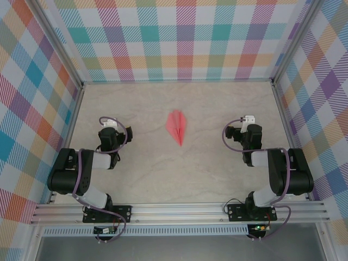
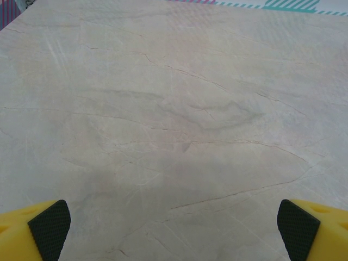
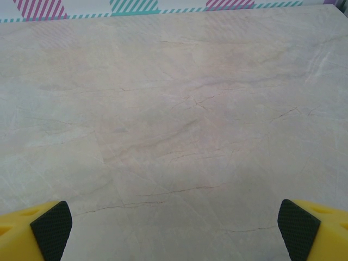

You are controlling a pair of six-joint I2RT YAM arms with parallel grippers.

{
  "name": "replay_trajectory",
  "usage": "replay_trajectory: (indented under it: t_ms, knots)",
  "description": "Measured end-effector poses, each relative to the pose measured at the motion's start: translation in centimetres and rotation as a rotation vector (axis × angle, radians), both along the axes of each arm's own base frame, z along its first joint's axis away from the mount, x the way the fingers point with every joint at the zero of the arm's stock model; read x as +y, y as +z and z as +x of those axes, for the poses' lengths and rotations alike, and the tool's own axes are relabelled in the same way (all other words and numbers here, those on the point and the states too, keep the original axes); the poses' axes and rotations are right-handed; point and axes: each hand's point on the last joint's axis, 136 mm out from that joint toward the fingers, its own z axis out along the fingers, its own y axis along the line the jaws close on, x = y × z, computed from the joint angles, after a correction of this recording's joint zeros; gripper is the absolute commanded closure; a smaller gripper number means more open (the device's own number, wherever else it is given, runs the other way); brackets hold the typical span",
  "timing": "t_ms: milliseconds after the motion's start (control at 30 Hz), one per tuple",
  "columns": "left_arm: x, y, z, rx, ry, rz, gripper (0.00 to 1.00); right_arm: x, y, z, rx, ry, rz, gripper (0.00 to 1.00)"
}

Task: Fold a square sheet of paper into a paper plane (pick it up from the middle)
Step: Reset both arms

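A small salmon-pink paper plane (image 1: 177, 126) lies flat in the middle of the marble table, its sharp tip toward the arms and a centre crease along its length. My left gripper (image 1: 109, 126) sits to its left, well apart from it, and my right gripper (image 1: 246, 123) sits about as far to its right. In the left wrist view the yellow fingers with black pads (image 2: 50, 228) stand wide apart over bare marble, so my left gripper (image 2: 174, 231) is open. In the right wrist view the pads (image 3: 298, 227) are equally wide, and my right gripper (image 3: 175, 231) is open with nothing in it.
Checkered walls (image 1: 174, 38) enclose the table on three sides. An aluminium rail (image 1: 179, 212) runs along the near edge under both arm bases. Bare marble (image 1: 174, 168) lies between the arms and around the plane.
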Motion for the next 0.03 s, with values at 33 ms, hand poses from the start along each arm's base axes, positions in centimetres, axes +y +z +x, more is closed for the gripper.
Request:
replay_trajectory:
  t_ms: [33]
  knots:
    - [-0.01, -0.02, 0.0, 0.001, 0.0, 0.0, 0.0, 0.0, 0.0, 0.0, 0.0, 0.0, 0.0, 0.0]
